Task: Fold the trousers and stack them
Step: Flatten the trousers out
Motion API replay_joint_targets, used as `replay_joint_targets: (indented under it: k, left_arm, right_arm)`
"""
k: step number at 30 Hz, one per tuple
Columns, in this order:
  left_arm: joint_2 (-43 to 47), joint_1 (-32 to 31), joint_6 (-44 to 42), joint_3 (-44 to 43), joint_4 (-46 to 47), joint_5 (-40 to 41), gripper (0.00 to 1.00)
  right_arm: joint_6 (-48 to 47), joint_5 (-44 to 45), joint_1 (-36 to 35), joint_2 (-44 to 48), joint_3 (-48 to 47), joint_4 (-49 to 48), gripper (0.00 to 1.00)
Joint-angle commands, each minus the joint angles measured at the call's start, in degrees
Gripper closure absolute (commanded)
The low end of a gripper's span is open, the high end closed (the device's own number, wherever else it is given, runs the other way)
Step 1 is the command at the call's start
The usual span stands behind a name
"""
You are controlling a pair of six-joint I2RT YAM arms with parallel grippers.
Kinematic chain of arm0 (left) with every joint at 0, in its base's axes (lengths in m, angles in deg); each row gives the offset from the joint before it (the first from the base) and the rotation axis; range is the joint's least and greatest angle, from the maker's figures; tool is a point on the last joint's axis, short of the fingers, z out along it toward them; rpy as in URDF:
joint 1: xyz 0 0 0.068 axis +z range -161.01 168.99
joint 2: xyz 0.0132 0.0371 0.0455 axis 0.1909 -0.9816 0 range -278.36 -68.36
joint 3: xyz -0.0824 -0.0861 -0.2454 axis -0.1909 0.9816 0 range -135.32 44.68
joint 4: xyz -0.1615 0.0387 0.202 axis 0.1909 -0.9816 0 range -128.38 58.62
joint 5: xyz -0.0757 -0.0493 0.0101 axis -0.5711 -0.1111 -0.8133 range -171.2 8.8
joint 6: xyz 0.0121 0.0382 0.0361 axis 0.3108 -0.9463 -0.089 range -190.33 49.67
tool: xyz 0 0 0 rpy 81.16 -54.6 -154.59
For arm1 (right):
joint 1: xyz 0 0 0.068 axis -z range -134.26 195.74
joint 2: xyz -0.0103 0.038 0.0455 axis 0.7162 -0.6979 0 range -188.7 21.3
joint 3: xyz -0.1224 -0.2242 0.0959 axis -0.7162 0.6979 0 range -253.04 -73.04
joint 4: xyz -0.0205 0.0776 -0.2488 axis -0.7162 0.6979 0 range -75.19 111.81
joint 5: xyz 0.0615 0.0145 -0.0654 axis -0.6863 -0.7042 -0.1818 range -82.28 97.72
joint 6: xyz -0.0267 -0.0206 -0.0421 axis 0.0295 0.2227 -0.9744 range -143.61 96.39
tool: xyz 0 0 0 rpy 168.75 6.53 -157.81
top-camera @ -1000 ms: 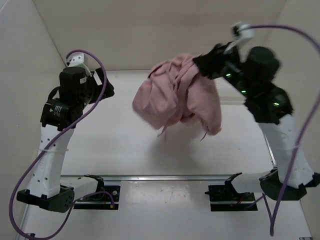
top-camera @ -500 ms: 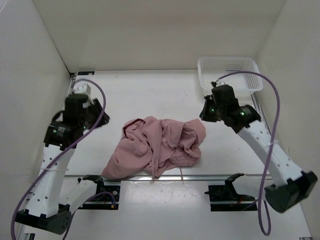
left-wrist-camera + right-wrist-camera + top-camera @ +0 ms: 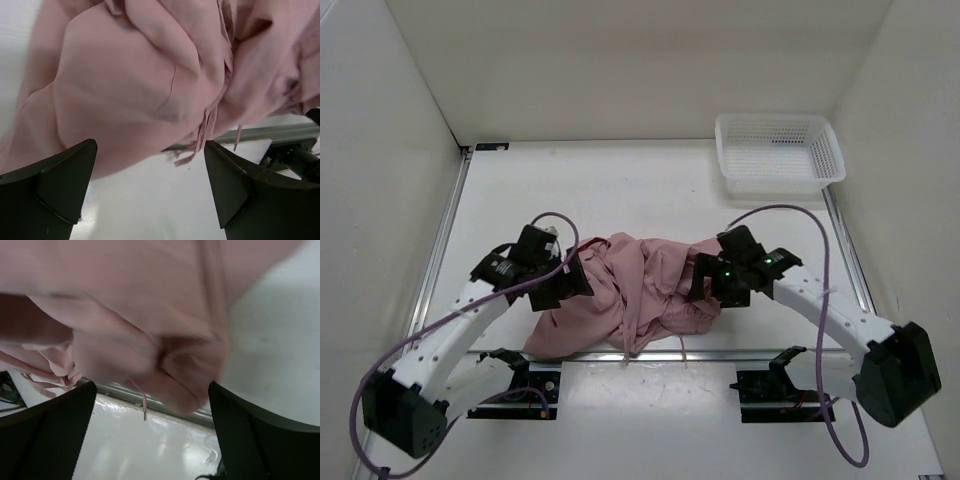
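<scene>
The dusty-pink trousers (image 3: pixel 635 290) lie in a crumpled heap near the table's front edge, a drawstring hanging over the metal rail. My left gripper (image 3: pixel 572 284) is low at the heap's left side, open. In the left wrist view its fingers (image 3: pixel 60 185) stand wide apart with the trousers (image 3: pixel 140 85) just beyond the tips. My right gripper (image 3: pixel 704 282) is at the heap's right side, open as well. The right wrist view shows the trousers (image 3: pixel 125 305) bunched ahead of the wide jaws, with a drawstring end (image 3: pixel 145 410) dangling. Neither gripper holds cloth.
A white mesh basket (image 3: pixel 780 150) stands at the back right corner. A metal rail (image 3: pixel 740 354) runs along the front edge, with two black mounts below it. White walls close in the left, back and right.
The trousers, held up in the air by the right gripper a second ago, now lie on the table. Both arms have come down to the heap's sides, and the right jaws have opened.
</scene>
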Motion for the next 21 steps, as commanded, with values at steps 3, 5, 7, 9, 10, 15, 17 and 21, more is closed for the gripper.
replay_joint_targets:
  k: [3, 5, 7, 9, 10, 15, 17, 21]
  left_arm:
    - [-15.02, -3.44, 1.35, -2.76, 7.73, 2.93, 0.0]
    - [-20.31, -3.44, -0.05, -7.06, 8.26, 2.94, 0.29]
    - [-23.14, -3.44, -2.08, -11.38, 8.26, 2.94, 0.7]
    - [-25.51, -2.22, -4.53, -20.75, 5.02, 4.95, 0.9]
    - [-27.53, -1.69, -5.67, -24.79, 3.53, 5.75, 0.9]
    - [-36.58, 5.51, -10.95, -64.58, -9.65, 10.94, 0.9]
    - [-39.22, 9.11, -12.35, -81.91, -12.29, 9.98, 0.9]
    - [-39.6, 14.3, -12.36, -92.6, -13.02, 4.71, 0.9]
  right_arm:
    - [1.23, 2.81, -7.5, -12.05, -5.13, -8.96, 0.39]
    - [1.23, 7.73, -7.5, -16.19, -8.99, -6.43, 0.69]
    - [-2.18, 11.98, -6.36, -17.97, -16.54, -3.0, 0.97]
    - [-5.51, 14.96, -2.33, -19.99, -23.39, -0.71, 1.0]
    - [-9.1, 15.75, -0.75, -20.52, -31.87, 1.3, 1.0]
    - [-18.35, 14.97, 9.62, -26.31, -64.68, 8.25, 1.0]
    - [-19.68, 14.97, 10.16, -26.94, -78.23, 10.28, 1.0]
    - [-20.91, 16.98, 9.11, -19.77, -78.91, 8.11, 1.0]
